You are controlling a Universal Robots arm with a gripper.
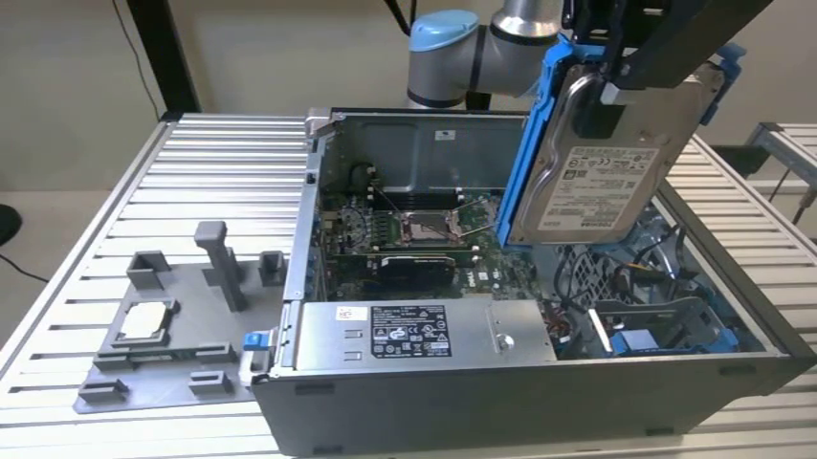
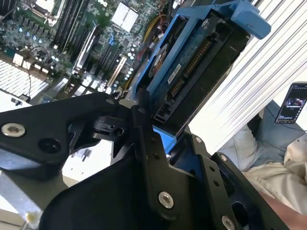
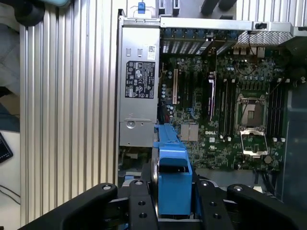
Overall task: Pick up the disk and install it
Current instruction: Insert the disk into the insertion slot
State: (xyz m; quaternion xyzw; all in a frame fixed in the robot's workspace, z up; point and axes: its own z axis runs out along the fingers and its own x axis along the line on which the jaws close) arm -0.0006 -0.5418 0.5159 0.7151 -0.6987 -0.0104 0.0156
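Disk: I have the disk [image 1: 598, 177] up in the air, standing almost on edge with its labelled face toward the exterior view. It hangs over the end of the open computer case [image 1: 511, 397] on the exterior view's right and touches nothing below.
Grip: The gripper [image 1: 634, 67] pinches the disk from both sides. In the first wrist view its fingers [image 3: 139, 205] flank the blue carrier [image 3: 172, 167], one of them on the disk's bare metal face, a hold which I judge spares the connectors seen in the second wrist view.
Height: I judge the disk is held high so that its lower edge clears the case walls and the cables.
Case: It lies on its side with the lid off, so the motherboard [image 1: 422, 229] and the grey power supply [image 1: 408, 330] face up and can be reached from above.
Bay: A blue-trimmed drive cage [image 1: 638, 339] sits in the case's near corner, beneath and just forward of the hanging disk.
Counter: On the slatted counter [image 1: 205, 172], a grey fixture tray [image 1: 191, 382] keeps a small silver chip [image 1: 143, 318] well apart from the work.
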